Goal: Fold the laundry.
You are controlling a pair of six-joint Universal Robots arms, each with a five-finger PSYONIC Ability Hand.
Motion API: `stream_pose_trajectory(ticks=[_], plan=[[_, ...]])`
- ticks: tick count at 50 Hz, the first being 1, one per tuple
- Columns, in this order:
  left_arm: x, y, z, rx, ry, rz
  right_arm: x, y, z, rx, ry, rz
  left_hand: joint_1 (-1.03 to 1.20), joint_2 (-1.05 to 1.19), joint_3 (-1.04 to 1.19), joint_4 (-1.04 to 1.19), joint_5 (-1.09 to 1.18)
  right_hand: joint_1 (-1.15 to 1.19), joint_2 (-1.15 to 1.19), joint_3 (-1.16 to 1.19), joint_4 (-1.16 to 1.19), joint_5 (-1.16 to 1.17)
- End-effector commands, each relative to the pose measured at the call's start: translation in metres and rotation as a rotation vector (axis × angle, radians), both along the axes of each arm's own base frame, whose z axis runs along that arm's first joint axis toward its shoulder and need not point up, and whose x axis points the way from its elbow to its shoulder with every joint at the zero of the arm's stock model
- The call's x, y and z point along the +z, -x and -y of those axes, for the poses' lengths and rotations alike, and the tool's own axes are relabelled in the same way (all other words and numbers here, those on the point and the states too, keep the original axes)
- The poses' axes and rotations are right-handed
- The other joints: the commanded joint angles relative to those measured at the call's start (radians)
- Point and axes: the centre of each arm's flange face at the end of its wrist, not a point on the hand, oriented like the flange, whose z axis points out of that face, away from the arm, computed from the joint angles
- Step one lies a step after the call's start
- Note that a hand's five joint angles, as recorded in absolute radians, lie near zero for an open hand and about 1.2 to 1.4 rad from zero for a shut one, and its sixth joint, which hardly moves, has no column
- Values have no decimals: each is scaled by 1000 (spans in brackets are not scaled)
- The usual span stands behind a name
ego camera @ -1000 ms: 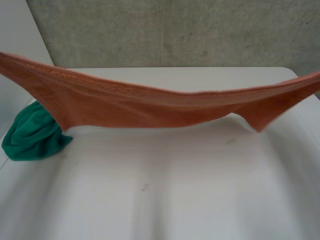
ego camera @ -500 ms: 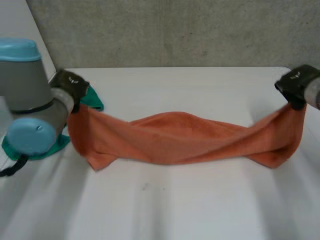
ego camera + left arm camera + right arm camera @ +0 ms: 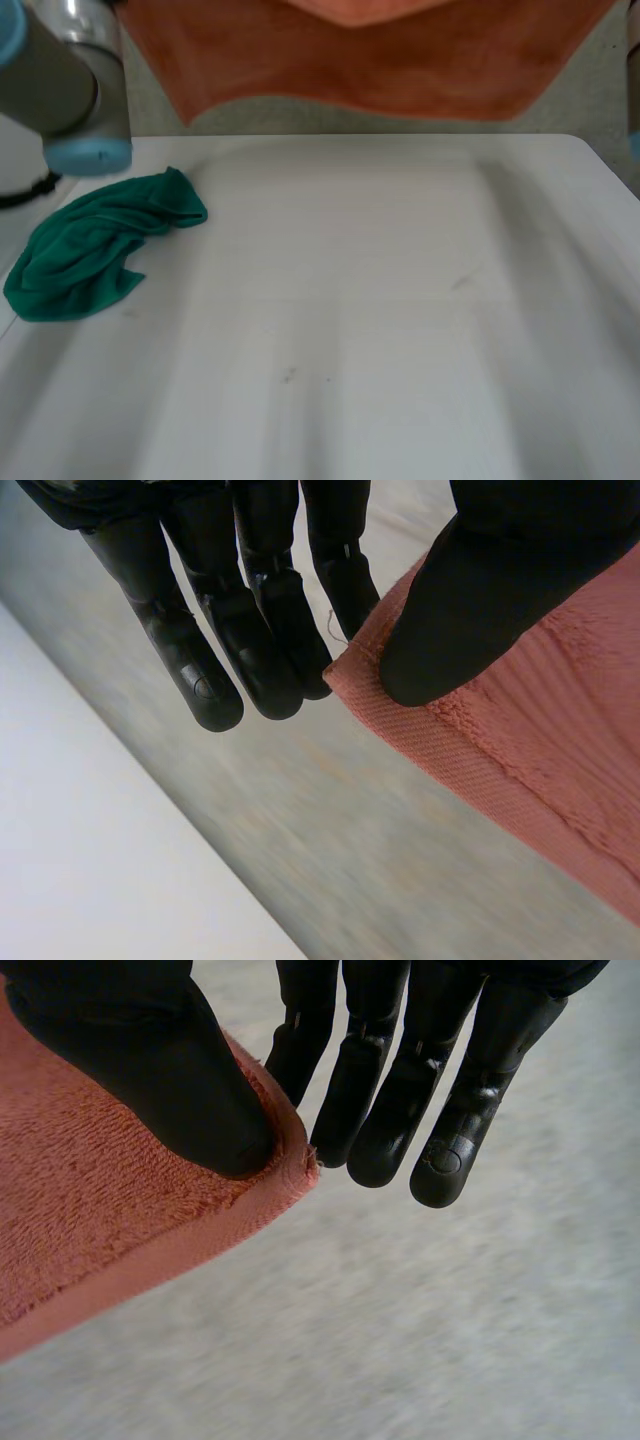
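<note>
While orange towel (image 3: 380, 60) hangs aloft, green cloth (image 3: 95, 250) lies crumpled on table (image 3: 400, 350).

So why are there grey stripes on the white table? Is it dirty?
Head view: the stripes on the table look like soft shadows, not dirt; the orange towel hangs above. Left wrist view: the left hand pinches its corner, evenly lit. Right wrist view: the right hand likewise, no glare.

White table (image 3: 400, 380), faint dark marks mid-surface; grey concrete wall (image 3: 330, 120) behind far edge.

Nubby terry cloth on orange towel (image 3: 540, 770); table (image 3: 350, 300) smooth, matt.
</note>
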Motion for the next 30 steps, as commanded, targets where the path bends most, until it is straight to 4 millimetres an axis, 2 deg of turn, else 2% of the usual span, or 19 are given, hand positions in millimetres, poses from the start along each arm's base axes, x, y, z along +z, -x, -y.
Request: stream_pose_trajectory(ticks=[1, 2, 3, 4, 5, 6, 7, 8, 11, 13, 14, 17, 20, 22, 25, 26, 30], plan=[[-106, -7, -7, -24, -309, 66, -91, -8, -1, 82, -260, -100, 274, 201, 204, 197, 241, 412, 220, 214, 208, 220], [-127, -8, -11, -25, -366, 83, -104, -8, -2, 92, -296, -111, 274, 201, 204, 197, 241, 412, 220, 214, 208, 220], [-138, -10, -13, -23, -397, 93, -116, -9, -4, 105, -331, -122, 274, 201, 204, 197, 241, 412, 220, 214, 208, 220], [-151, -11, -17, -22, -432, 105, -142, -11, -11, 138, -400, -150, 274, 201, 204, 197, 241, 412, 220, 214, 208, 220], [-159, -12, -20, -22, -455, 115, -154, -12, -15, 155, -432, -165, 274, 201, 204, 197, 241, 412, 220, 214, 208, 220], [-180, -15, -28, -23, -517, 135, -165, -12, -18, 171, -463, -179, 274, 201, 204, 197, 241, 412, 220, 214, 208, 220], [-186, -16, -31, -24, -536, 142, -185, -12, -27, 204, -522, -208, 274, 201, 204, 197, 241, 412, 220, 214, 208, 220], [-206, -17, -39, -29, -592, 168, -194, -11, -31, 214, -547, -221, 274, 201, 204, 197, 241, 412, 220, 214, 208, 220], [-235, -18, -55, -47, -679, 206, -216, -3, -45, 230, -617, -270, 274, 201, 204, 197, 241, 412, 220, 214, 208, 220], [-243, -23, -62, -43, -716, 220, -223, 5, -50, 224, -644, -289, 274, 201, 204, 197, 241, 412, 220, 214, 208, 220], [-245, -25, -66, -40, -732, 226, -224, 15, -52, 207, -663, -301, 274, 201, 204, 197, 241, 412, 220, 214, 208, 220], [-232, -40, -77, -11, -750, 225, -215, 27, -59, 177, -684, -322, 274, 201, 204, 197, 241, 412, 220, 214, 208, 220], [-215, -67, -88, 49, -789, 234, -188, 41, -77, 146, -732, -355, 274, 201, 204, 197, 241, 412, 220, 214, 208, 220], [-203, -81, -99, 84, -810, 261, -180, 47, -84, 133, -768, -361, 274, 201, 204, 197, 241, 412, 220, 214, 208, 220], [-193, -97, -121, 124, -866, 333, -168, 63, -102, 107, -903, -371, 274, 201, 204, 197, 241, 412, 220, 214, 208, 220], [-191, -104, -136, 139, -915, 394, -165, 68, -106, 94, -935, -372, 274, 201, 204, 197, 241, 412, 220, 214, 208, 220], [-198, -115, -172, 139, -1069, 554, -159, 93, -136, 54, -1160, -403, 274, 201, 204, 197, 241, 412, 220, 214, 208, 220]])
